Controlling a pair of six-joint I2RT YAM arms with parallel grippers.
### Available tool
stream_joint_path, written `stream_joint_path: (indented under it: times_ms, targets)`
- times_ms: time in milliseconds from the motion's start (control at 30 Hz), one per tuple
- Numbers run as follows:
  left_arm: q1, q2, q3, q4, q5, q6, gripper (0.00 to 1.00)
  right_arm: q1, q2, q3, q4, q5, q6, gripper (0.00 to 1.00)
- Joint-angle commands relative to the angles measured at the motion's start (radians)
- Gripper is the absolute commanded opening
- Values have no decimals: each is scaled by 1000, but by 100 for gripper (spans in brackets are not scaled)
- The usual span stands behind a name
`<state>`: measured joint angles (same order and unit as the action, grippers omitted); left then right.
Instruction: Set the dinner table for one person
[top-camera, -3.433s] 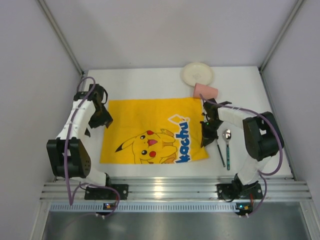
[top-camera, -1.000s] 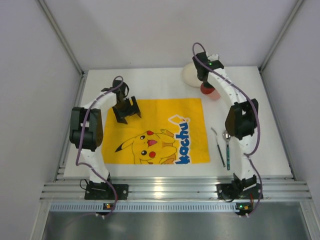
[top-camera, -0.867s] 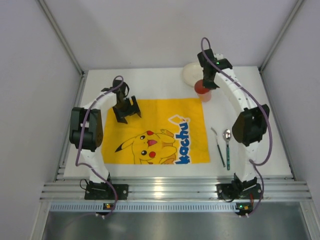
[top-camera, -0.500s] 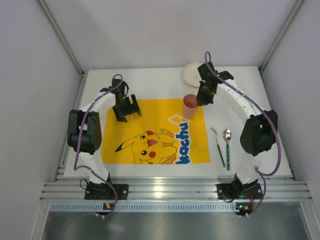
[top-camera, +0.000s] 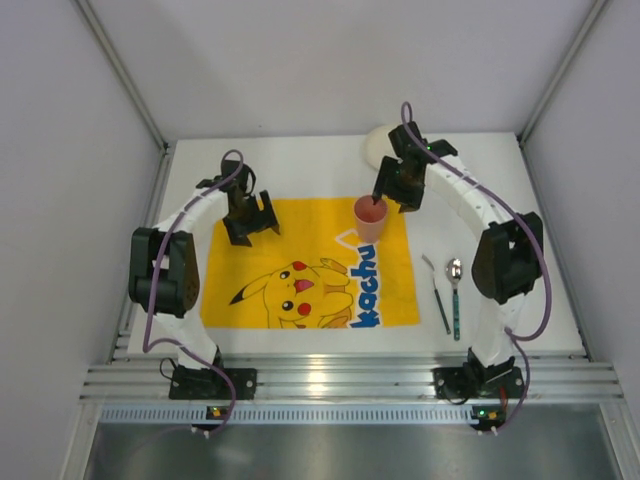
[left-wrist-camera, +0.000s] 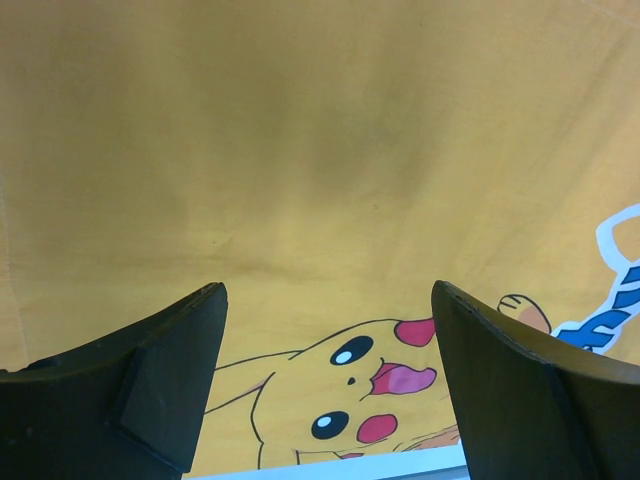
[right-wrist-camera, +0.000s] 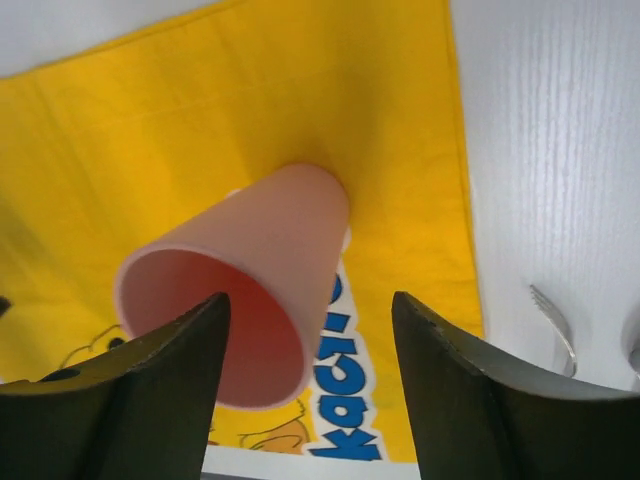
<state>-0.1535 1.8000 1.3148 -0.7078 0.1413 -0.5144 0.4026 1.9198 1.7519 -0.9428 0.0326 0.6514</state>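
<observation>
Plainly, the white bench (top-camera: 300, 165) filled the floor of the booth, its ribbed metal rail (top-camera: 350, 375) running along the near edge where both arms were bolted. A yellow cartoon mat (top-camera: 300, 230) lay flat on it, left of centre.

At the far right corner of that mat a pink cup (right-wrist-camera: 270, 240) stood mouth up. The right hand (right-wrist-camera: 306, 310) hung just over it with its two fingers spread apart. The cup sat partly under the left finger (right-wrist-camera: 150, 400). From the wrist view that finger overlapped the rim, and I could not tell whether it touched. A clear strip of mat showed between the cup and the other finger.

The left hand (left-wrist-camera: 328, 295) hovered over the mat's far left part. Its fingers were spread wide with nothing between them, only yellow cloth and the printed face below.

On the bare bench to the right of the mat, a fork (right-wrist-camera: 553, 320) and a spoon (top-camera: 455, 290) lay side by side. A pale plate (top-camera: 378, 145) sat at the far edge, partly hidden behind the right arm.
</observation>
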Motion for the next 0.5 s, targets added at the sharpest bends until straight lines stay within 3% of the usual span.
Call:
stream_joint_path:
  times_ms: [0, 267, 467]
  targets:
    - [-4, -42, 0, 18, -16, 16, 88, 31, -2, 151, -43, 22, -33, 74]
    - [-3, -24, 15, 11, -23, 14, 88, -10, -19, 348, -102, 121, -98, 85]
    - [-3, -14, 26, 1, -25, 8, 88, -212, 57, 337, 21, -49, -59, 84]
